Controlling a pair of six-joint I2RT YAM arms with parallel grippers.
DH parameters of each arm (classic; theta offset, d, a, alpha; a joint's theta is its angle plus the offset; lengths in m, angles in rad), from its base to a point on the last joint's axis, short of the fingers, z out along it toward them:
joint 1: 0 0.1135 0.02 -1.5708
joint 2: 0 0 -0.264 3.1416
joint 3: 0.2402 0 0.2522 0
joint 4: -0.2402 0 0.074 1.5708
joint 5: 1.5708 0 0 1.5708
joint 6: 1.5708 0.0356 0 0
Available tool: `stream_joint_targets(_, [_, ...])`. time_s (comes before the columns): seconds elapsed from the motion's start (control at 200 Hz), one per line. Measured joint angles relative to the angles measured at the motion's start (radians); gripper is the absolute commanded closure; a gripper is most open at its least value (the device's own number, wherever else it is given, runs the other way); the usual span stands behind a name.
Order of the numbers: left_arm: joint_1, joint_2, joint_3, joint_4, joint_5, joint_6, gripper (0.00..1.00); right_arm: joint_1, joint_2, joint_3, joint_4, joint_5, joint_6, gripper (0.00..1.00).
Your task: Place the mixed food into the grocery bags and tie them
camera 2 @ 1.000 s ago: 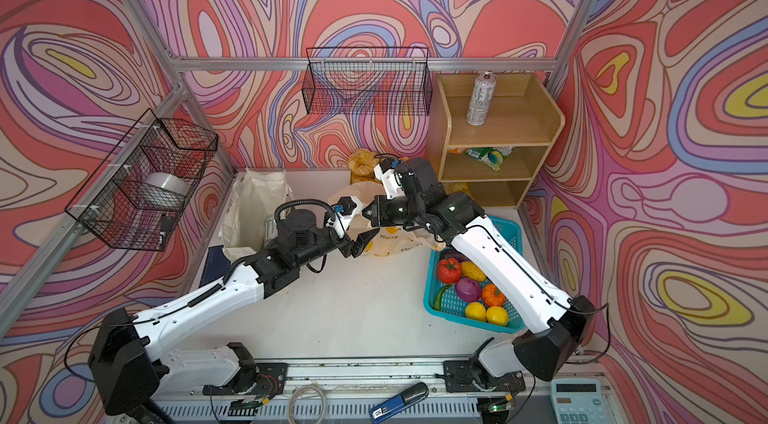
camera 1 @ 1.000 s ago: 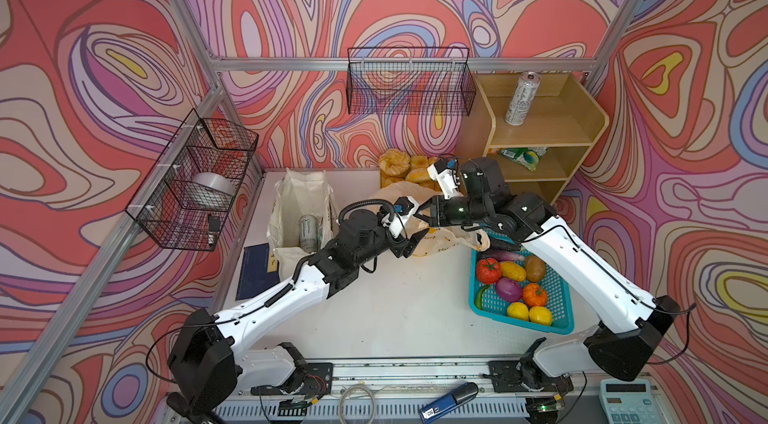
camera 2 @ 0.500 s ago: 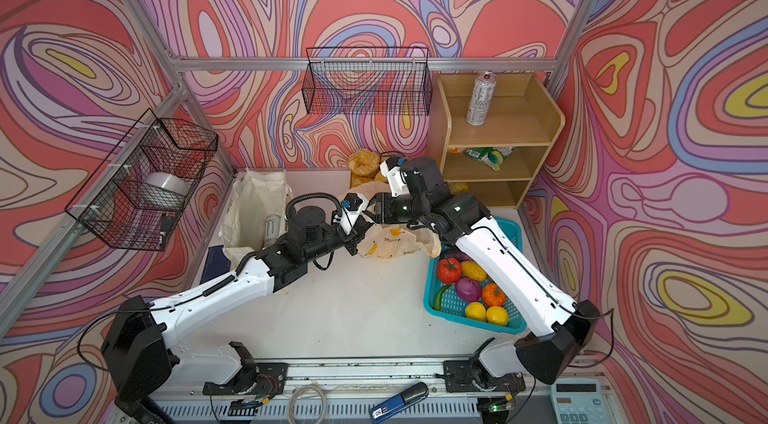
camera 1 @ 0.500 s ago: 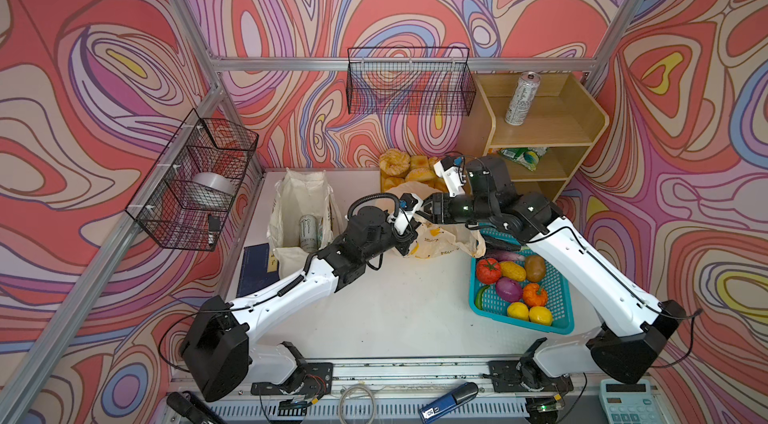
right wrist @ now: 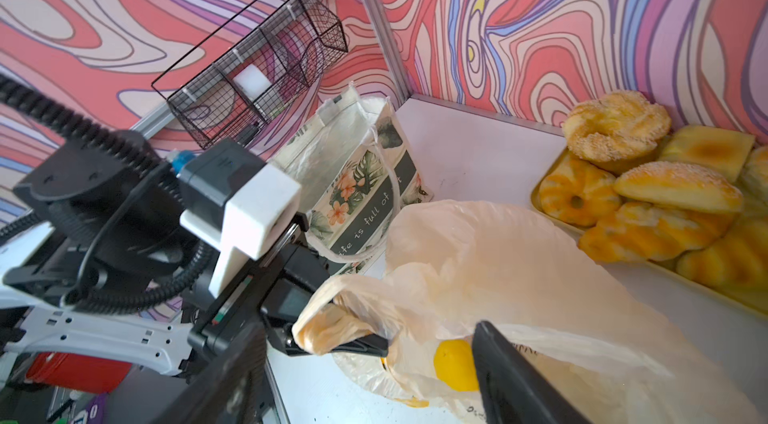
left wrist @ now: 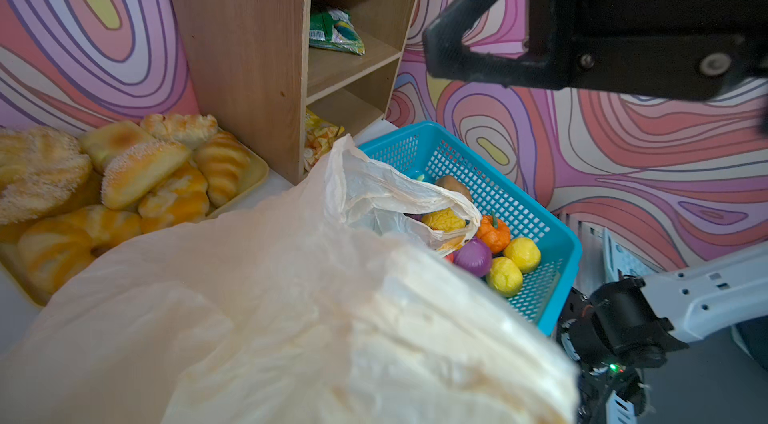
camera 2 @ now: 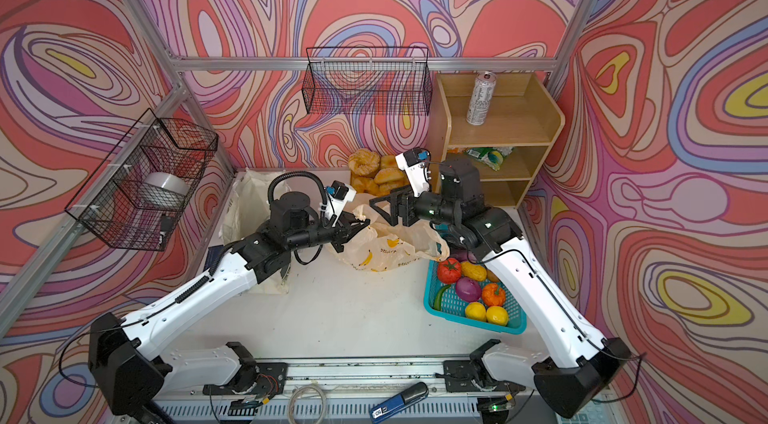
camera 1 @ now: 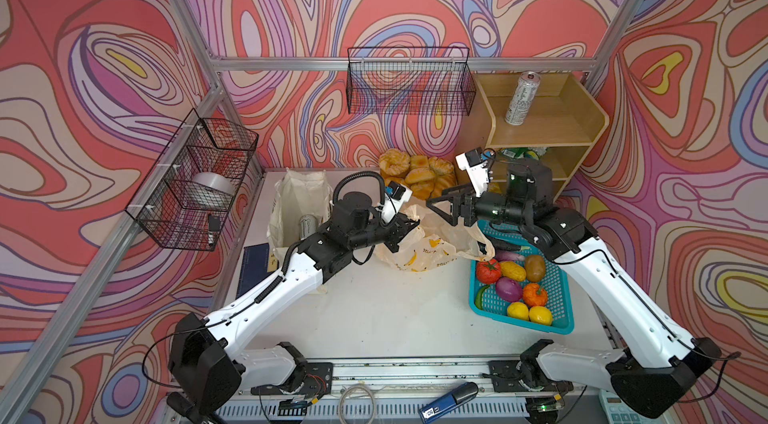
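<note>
A second ago my right claw was pinched on the banana-print plastic bag and my left claw stood wide beside it; now that is reversed. My left claw is clamped fully shut on a bunched twist of the bag's film, plain in the right wrist view. My right claw has let go, its jaws spread wide on nothing, just above the bag's mouth. So the bag has passed from one of my claws to the other. It sits slumped on the white table between the bread rolls and the teal basket, its free handle drooping over the basket's nearest corner. Something round and yellow, a lemon I think, shows through the film. The cloth tote stands well apart by the left wall with a drink can inside. I judge my right side is now free to take the other handle for the knot or to fetch more food. Two lemons lie in the basket, a second can stands on top of the wooden shelf, and a snack packet lies on its middle board. All are unpacked, and neither bag is tied.
</note>
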Motion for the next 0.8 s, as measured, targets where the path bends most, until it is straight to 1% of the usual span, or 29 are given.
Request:
stream_joint_targets(0.09, [0.016, 0.002, 0.018, -0.027, 0.056, -0.023, 1.0, 0.0, 0.015, -0.002, 0.019, -0.039, -0.052, 0.17])
stream_joint_targets(0.245, [0.022, 0.012, 0.049, -0.051, 0.142, -0.045, 1.0, 0.014, 0.053, -0.002, 0.043, -0.085, -0.106, 0.16])
stream_joint_targets(0.491, [0.029, 0.049, 0.075, -0.072, 0.213, -0.069, 1.0, 0.04, 0.1, -0.002, 0.054, -0.122, -0.15, 0.17])
stream_joint_targets(0.596, [0.033, 0.067, 0.085, -0.076, 0.23, -0.076, 1.0, 0.04, 0.1, -0.003, 0.065, -0.134, -0.156, 0.2])
stream_joint_targets(0.726, [0.04, 0.08, 0.089, -0.076, 0.25, -0.087, 1.0, 0.04, 0.1, -0.015, 0.082, -0.144, -0.163, 0.3])
stream_joint_targets(0.796, [0.044, 0.085, 0.089, -0.076, 0.257, -0.095, 1.0, 0.04, 0.1, -0.026, 0.084, -0.15, -0.166, 0.31])
